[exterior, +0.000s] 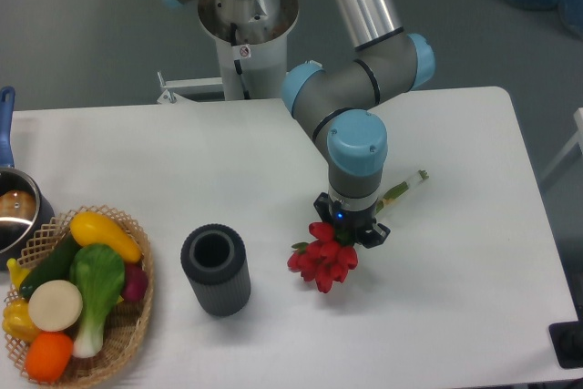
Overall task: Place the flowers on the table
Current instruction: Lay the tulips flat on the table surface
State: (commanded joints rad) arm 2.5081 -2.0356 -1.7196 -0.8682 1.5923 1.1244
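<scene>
The flowers, a small bunch of red tulips, are at the middle right of the white table. Their thin green stems stick out up and to the right. My gripper points straight down over the bunch where the stems meet the heads. The wrist hides the fingers, so I cannot tell whether they grip the stems. I cannot tell whether the bunch rests on the table or hangs just above it.
A dark grey cylindrical cup stands upright left of the flowers. A wicker basket with toy vegetables sits at the front left corner. A pot with a blue handle is at the left edge.
</scene>
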